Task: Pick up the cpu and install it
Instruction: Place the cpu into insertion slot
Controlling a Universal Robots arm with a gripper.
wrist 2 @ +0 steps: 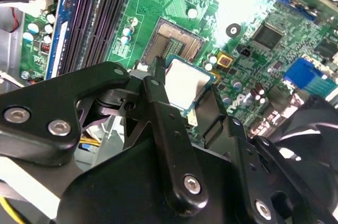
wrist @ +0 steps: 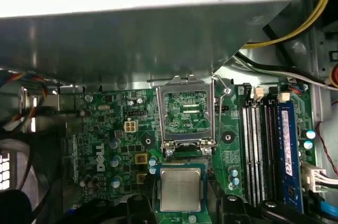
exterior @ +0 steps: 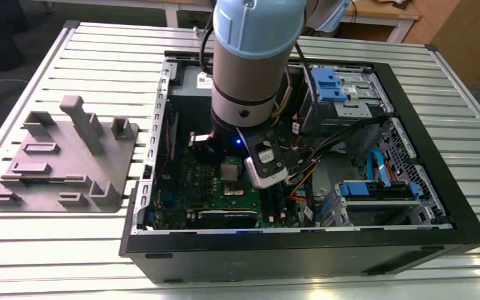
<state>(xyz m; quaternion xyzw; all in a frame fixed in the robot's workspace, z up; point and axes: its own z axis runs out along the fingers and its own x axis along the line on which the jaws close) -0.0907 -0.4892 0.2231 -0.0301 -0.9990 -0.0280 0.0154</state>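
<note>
My gripper [wrist 2: 186,82] is shut on the cpu [wrist 2: 187,84], a small flat square chip with a silvery top, pinched by its edges between two black fingers [wrist 2: 158,89]. In the first wrist view the cpu [wrist: 180,189] hangs level just beside the open socket, whose metal frame [wrist: 187,110] stands tipped up on the green motherboard [wrist: 105,145]. The second wrist view has the bare socket [wrist 2: 177,42] just past the chip. In the exterior view the arm [exterior: 249,81] reaches down into the computer case over the motherboard [exterior: 215,200].
The black case wall [exterior: 307,247] rings the work area. Memory slots [wrist: 259,150] run beside the socket. Blue drive brackets [exterior: 332,84] and cables [exterior: 324,156] crowd the exterior view's right. A grey moulded fixture plate [exterior: 65,159] lies on the slatted table outside the case.
</note>
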